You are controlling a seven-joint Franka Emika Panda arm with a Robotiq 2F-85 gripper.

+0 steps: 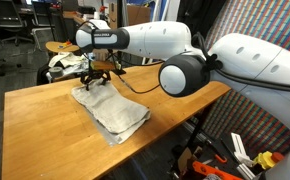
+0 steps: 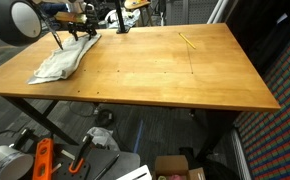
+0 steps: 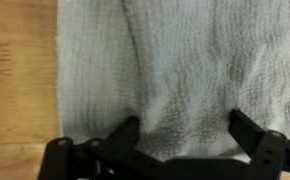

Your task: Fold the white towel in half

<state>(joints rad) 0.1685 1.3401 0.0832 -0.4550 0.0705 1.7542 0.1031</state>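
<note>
The white towel (image 1: 112,110) lies rumpled as a long strip on the wooden table (image 1: 40,120), near its far end. It also shows as a pale strip in an exterior view (image 2: 59,63). My gripper (image 1: 93,78) hangs just over the towel's far end, also seen in an exterior view (image 2: 81,34). In the wrist view the towel (image 3: 155,55) fills most of the picture. There my gripper (image 3: 185,125) is open, its two dark fingers (image 3: 128,130) spread wide above the cloth with nothing between them.
A yellow pencil (image 2: 188,40) lies on the table (image 2: 175,75) far from the towel. A smaller white cloth heap with dark markings (image 1: 63,64) sits behind the table's end. Orange tools (image 2: 43,160) lie on a dark side table below. Bare wood (image 3: 20,70) borders the towel.
</note>
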